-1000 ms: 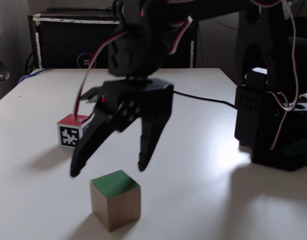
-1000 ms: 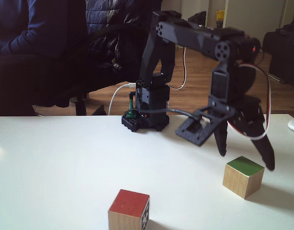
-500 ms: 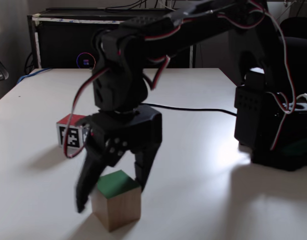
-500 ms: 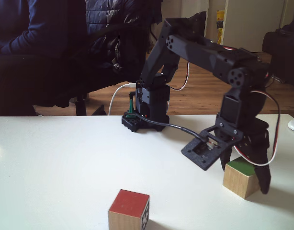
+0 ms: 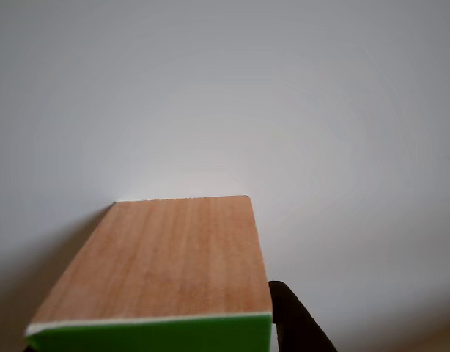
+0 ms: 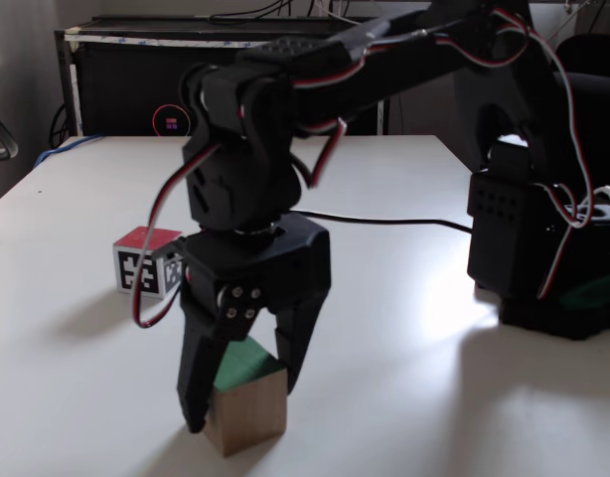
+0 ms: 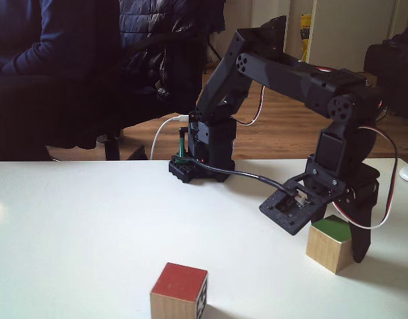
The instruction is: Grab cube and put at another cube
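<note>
I see my gripper [image 6: 243,390] spread open astride the wood-grain, green-faced cube [image 6: 247,405], well apart from another cube [image 6: 146,262].

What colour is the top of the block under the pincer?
Green, on the cube, clearest in a fixed view.

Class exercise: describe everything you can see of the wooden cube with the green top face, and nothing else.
The wooden cube with the green top face has light tan wood-grain sides and a bright green top. It sits upright and flat on the white table, apart from the red-topped marker cube. The black gripper straddles it, one finger on each side; whether the fingers press it cannot be told.
</note>
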Controlling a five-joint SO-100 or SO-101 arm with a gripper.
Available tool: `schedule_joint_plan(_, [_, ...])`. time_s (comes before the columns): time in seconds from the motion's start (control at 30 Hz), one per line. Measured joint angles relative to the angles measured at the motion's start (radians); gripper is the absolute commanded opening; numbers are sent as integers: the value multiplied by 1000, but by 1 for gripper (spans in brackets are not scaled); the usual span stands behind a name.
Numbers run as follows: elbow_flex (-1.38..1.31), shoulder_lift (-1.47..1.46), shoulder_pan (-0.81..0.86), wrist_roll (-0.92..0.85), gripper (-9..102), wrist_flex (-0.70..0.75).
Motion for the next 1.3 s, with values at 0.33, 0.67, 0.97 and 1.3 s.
schedule_joint_plan(0.33, [-3,3,0,-12,16,5])
schedule_joint_plan(0.67, [58,161,25,20,10,-32])
schedule_joint_plan(0.97, [71,433,284,-15,9,9])
schedule_joint_plan(1.3, [83,480,692,-127,9,15])
